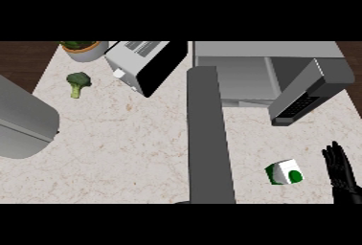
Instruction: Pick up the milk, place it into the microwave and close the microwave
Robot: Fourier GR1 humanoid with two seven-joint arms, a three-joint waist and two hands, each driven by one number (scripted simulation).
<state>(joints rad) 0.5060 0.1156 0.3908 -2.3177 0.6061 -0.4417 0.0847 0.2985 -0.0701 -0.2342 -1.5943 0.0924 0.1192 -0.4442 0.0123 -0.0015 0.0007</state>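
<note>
The milk [284, 172] is a small white carton with green marks, lying on the counter at the lower right. My right hand [341, 173] shows at the right edge, just right of the carton and apart from it, open with fingers straight and pointing up. The microwave [240, 72] stands at the back right, and its door [309, 93] hangs open on the left, toward the front. No black left hand shows in this view.
The microwave's open door, a long grey bar [210, 139], runs up the middle of the counter from the lower edge toward the microwave. A bulky grey shape [21, 119] fills the left edge. A toaster [145, 64], broccoli [78, 83] and a potted plant [84, 49] sit at the back left.
</note>
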